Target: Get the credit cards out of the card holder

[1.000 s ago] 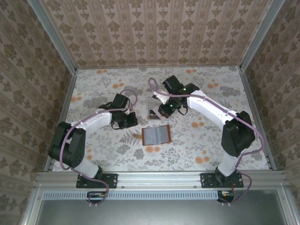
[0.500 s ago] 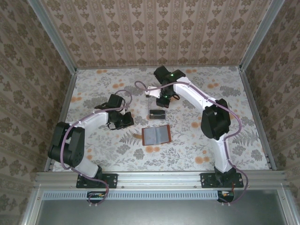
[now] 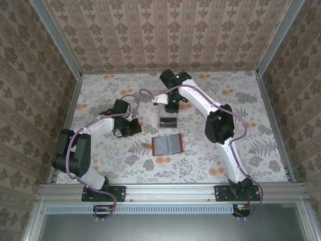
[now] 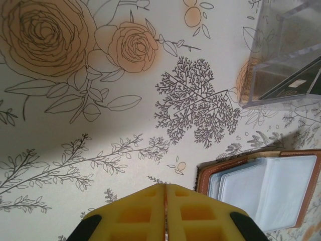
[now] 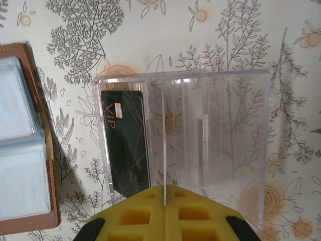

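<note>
- Right gripper (image 5: 165, 190), jaws pressed together, above the clear box (image 5: 215, 125); a dark card (image 5: 125, 145) sits inside.
- Left gripper (image 4: 165, 188) clamped together too, empty, near the spread-open card holder (image 4: 266, 187).

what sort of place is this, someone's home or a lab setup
Most likely a lab robot cell, not a home: wallpaper-printed panels in an aluminium frame box in a floral-covered table, with a left arm and right arm bolted to a rail at its near edge.
</note>
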You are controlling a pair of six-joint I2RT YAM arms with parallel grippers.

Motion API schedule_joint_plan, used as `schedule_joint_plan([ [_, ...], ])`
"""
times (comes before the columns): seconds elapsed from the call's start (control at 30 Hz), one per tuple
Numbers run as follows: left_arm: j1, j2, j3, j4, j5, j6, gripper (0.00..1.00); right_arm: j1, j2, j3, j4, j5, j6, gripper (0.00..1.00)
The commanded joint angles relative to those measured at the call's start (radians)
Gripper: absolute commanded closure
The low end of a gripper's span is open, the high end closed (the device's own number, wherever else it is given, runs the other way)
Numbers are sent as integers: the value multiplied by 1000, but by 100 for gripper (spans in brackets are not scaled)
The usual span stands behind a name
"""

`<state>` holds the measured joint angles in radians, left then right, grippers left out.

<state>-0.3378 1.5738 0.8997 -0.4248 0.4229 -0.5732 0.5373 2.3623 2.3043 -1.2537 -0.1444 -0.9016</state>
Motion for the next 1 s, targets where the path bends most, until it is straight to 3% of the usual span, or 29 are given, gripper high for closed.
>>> schedule_joint_plan([
  [0.0,16,13,31,-23,23,30,90,-3,37,33,-62,4,-57,100],
  [0.33,23,15,27,-20,32,32,91,-2,91,71,-135,-57,-92,100],
  [0.47,25,15,28,-21,34,32,91,-2,107,86,-159,-85,-100,90],
  [0.6,28,15,31,-20,36,31,91,-2,108,99,-136,-48,-88,77],
  [0.97,30,15,47,-32,36,38,92,-3,53,98,3,76,-53,77],
])
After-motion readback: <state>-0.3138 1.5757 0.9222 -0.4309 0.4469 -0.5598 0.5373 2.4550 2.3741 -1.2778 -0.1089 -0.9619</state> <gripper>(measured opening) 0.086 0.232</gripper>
